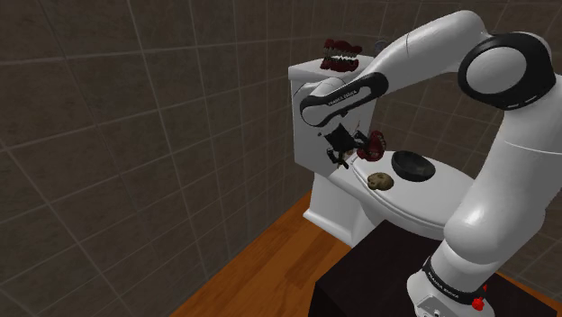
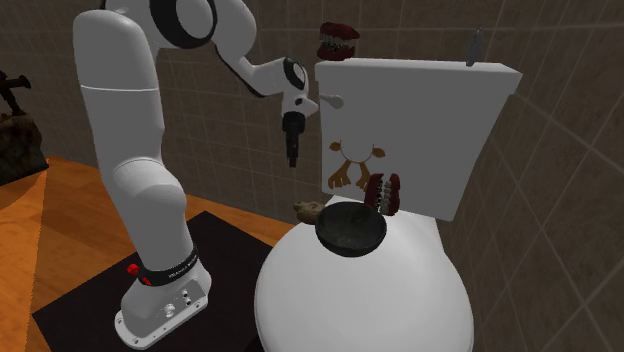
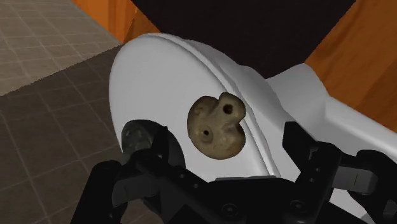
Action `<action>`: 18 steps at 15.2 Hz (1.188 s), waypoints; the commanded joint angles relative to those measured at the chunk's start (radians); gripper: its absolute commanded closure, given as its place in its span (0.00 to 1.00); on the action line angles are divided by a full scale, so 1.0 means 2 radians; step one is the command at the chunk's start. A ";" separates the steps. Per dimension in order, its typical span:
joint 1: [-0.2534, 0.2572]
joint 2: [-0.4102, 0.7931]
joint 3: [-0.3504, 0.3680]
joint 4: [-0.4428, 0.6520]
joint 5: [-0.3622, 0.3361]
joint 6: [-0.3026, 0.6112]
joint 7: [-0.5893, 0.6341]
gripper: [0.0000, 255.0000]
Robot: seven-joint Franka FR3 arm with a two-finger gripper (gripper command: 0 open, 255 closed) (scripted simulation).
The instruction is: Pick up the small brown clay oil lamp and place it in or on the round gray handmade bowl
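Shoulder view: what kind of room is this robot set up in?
Most likely a bathroom. A white toilet with its tank stands against a tiled wall, and the lamp and bowl sit on its closed lid.

I see a closed white toilet lid [image 2: 360, 295] carrying a tan lamp [image 2: 308, 210] near its side edge, a dark bowl [image 2: 351, 228] just beside it toward the middle, and red teeth [image 2: 384, 193] at its back edge.
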 commanded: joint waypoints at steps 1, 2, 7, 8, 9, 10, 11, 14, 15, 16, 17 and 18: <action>-0.021 0.061 -0.021 0.019 -0.028 0.011 -0.041 0.00; -0.024 0.082 -0.026 0.031 -0.036 0.003 -0.027 0.00; 0.005 0.104 0.001 0.044 -0.064 -0.026 0.244 0.00; 0.010 0.129 0.010 0.044 -0.088 -0.039 0.194 0.00; 0.016 0.149 0.018 0.037 -0.112 -0.049 0.144 0.00; 0.021 0.164 0.028 0.024 -0.136 -0.054 0.095 0.00; 0.025 0.175 0.037 0.004 -0.162 -0.055 0.047 0.00; 0.025 0.179 0.047 -0.029 -0.190 -0.048 -0.002 0.00; 0.022 0.176 0.046 -0.036 -0.192 -0.043 -0.002 0.00; 0.019 0.173 0.045 -0.043 -0.195 -0.038 -0.001 0.00; 0.016 0.170 0.043 -0.050 -0.197 -0.033 -0.001 0.00; 0.013 0.168 0.042 -0.057 -0.199 -0.028 0.000 0.00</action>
